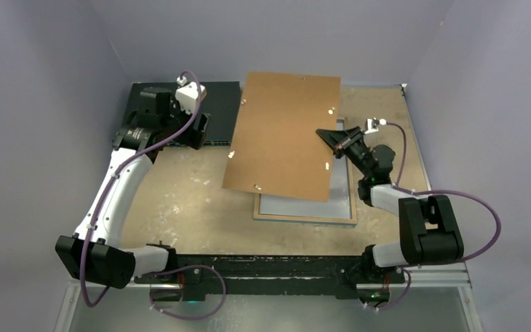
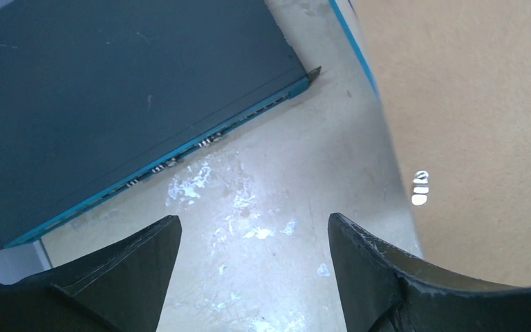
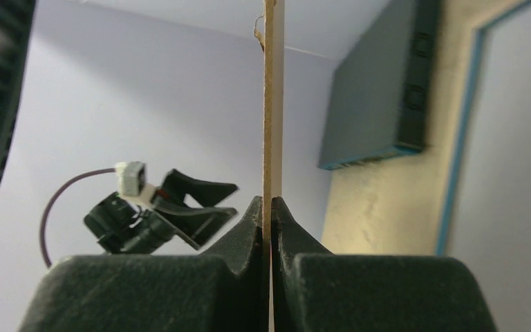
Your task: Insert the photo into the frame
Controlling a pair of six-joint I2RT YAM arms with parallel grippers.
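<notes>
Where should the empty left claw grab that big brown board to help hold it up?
Probably its free left edge, coming from the left: the brown board is thin, flat and lifted, and the right claw pinches only its right edge.

The left arm (image 1: 110,200) is stretching far forward along its own side, the left gripper (image 2: 252,228) pointing down, jaws standing wide apart and holding nothing. The right arm (image 1: 415,221) is folding inward at the elbow, the right gripper (image 3: 270,207) pinching tight on the brown board's (image 1: 283,131) edge.

Soft even light, glare on tabletop (image 2: 249,228)
</notes>
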